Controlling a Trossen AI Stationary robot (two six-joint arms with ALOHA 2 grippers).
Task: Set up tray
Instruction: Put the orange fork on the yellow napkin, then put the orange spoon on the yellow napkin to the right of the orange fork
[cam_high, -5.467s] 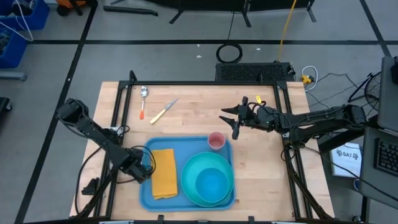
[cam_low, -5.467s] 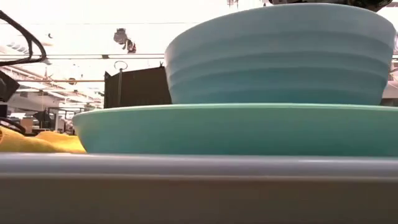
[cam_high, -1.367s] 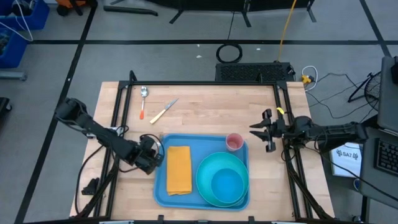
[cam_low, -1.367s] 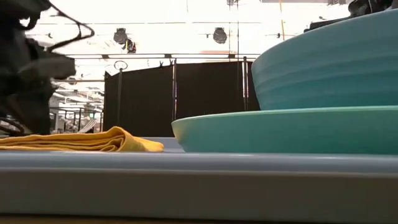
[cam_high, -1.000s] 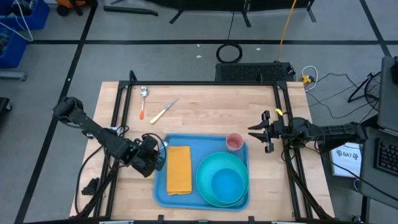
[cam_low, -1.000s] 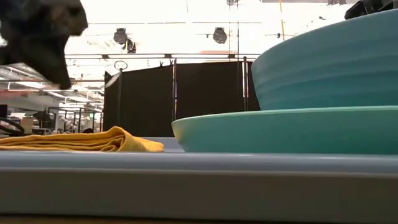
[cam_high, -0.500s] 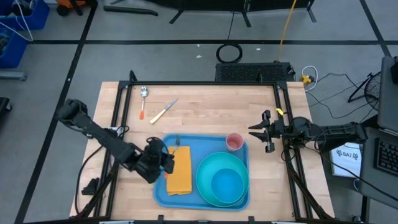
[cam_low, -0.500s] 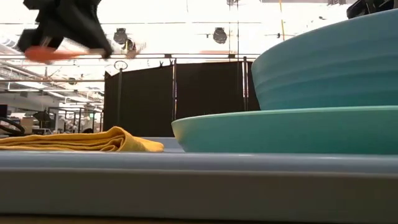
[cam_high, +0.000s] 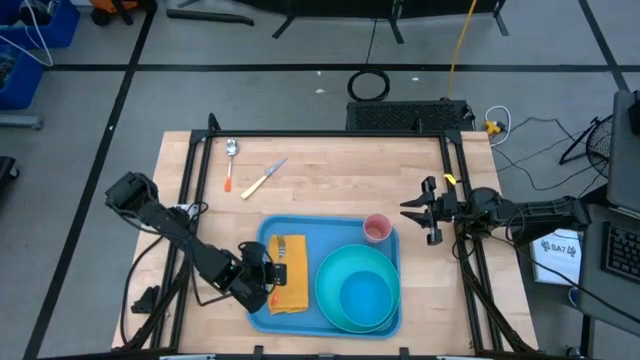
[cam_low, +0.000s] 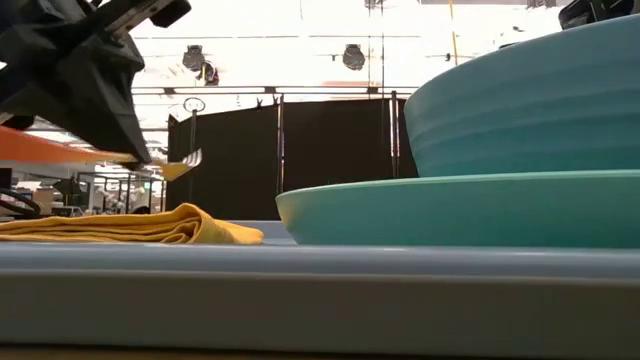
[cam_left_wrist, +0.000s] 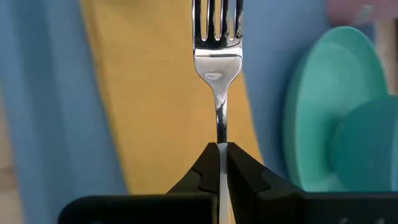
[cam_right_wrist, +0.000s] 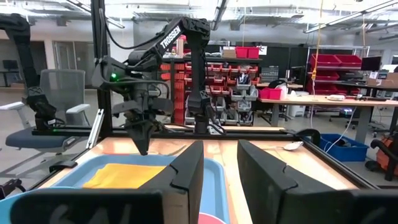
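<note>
The blue tray (cam_high: 322, 236) lies on the wooden table and carries a folded yellow napkin (cam_high: 292, 292), a turquoise bowl on a turquoise plate (cam_high: 358, 290) and a pink cup (cam_high: 376, 228). My left gripper (cam_high: 270, 270) hovers over the napkin's left part, shut on a fork (cam_left_wrist: 216, 37) with silver tines and an orange handle (cam_low: 40, 145). My right gripper (cam_high: 415, 210) waits above the table, just right of the tray, with nothing between its fingers (cam_right_wrist: 186, 174). My left gripper pinches the fork's thin silver neck (cam_left_wrist: 221, 134), below the tines, between its two fingertips. The tines (cam_low: 186, 159) stick out ahead of the fingers and the orange handle runs back under the gripper. The fork hangs nearly level, clear above the napkin (cam_low: 130, 225).
A spoon with an orange handle (cam_high: 231, 152) and a knife with a yellow handle (cam_high: 262, 180) lie on the bare wood at the far left, beyond the tray. Black frame rails (cam_high: 190, 180) border the table's left and right sides.
My left gripper has picked up the fork near the tray's left rim and carried it toward the table's right edge, ending over the napkin, and has come higher. The fork has come into its hold. My right gripper has moved to the right and come lower.
</note>
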